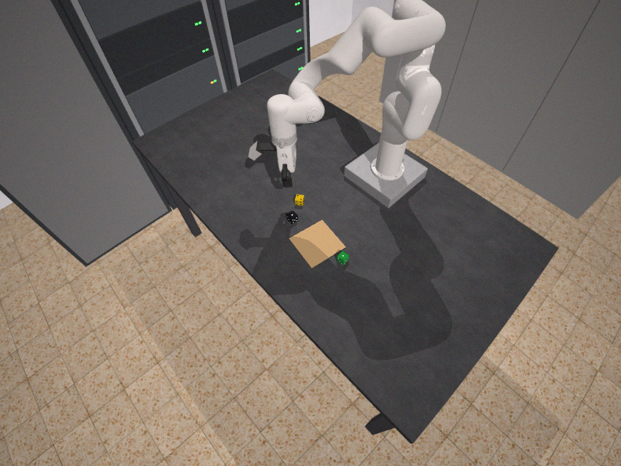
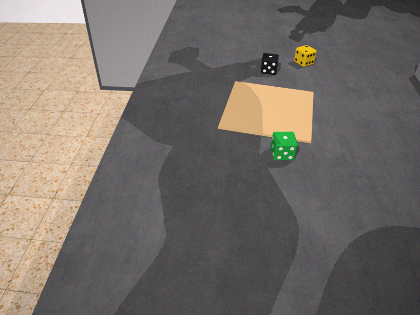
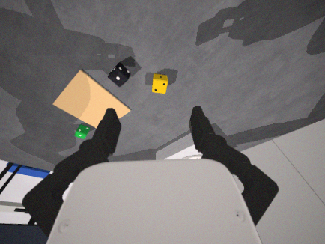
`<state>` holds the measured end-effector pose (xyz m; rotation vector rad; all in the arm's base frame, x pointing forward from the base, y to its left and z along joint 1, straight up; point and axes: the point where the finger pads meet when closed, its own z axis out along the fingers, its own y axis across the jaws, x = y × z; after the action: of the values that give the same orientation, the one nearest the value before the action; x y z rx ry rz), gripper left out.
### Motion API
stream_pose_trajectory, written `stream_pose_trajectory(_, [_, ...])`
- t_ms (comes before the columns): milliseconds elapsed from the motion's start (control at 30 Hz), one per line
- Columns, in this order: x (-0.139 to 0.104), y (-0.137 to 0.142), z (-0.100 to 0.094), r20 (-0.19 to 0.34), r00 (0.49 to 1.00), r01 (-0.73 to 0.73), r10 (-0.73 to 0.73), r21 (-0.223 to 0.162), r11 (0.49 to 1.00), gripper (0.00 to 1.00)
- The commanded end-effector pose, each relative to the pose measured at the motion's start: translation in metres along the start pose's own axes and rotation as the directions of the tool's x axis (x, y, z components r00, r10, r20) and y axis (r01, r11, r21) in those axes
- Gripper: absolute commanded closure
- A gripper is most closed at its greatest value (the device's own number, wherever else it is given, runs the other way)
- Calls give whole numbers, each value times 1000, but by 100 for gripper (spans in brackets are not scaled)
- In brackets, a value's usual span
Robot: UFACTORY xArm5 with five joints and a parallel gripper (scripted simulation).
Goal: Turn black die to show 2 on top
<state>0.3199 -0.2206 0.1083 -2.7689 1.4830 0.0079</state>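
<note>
The black die lies on the dark table just off the far edge of the tan mat. In the exterior view the black die shows one pip on top and five on the near side. It also shows in the wrist view, beside the mat. My gripper is open and empty. It hangs above the table, beyond the yellow die and apart from the black die. Its fingers show spread wide in the wrist view.
A yellow die lies near the black die, also in the exterior view and the wrist view. A green die lies against the mat's near edge. The arm's base stands to the right. Cabinets stand behind the table.
</note>
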Motion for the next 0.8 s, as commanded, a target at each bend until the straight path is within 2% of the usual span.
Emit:
stream_pose_trajectory(0, [1,-1,-1,-4,1000,1,-1,2,1000,0])
stream_pose_trajectory(300, [1,-1,9,-4,1000,1,-1,2,1000,0])
stream_pose_trajectory(633, [2,-1,77,-4,1000,1,-1,2,1000,0])
stream_pose_trajectory(767, [3,-1,94,-4,1000,1,-1,2,1000,0])
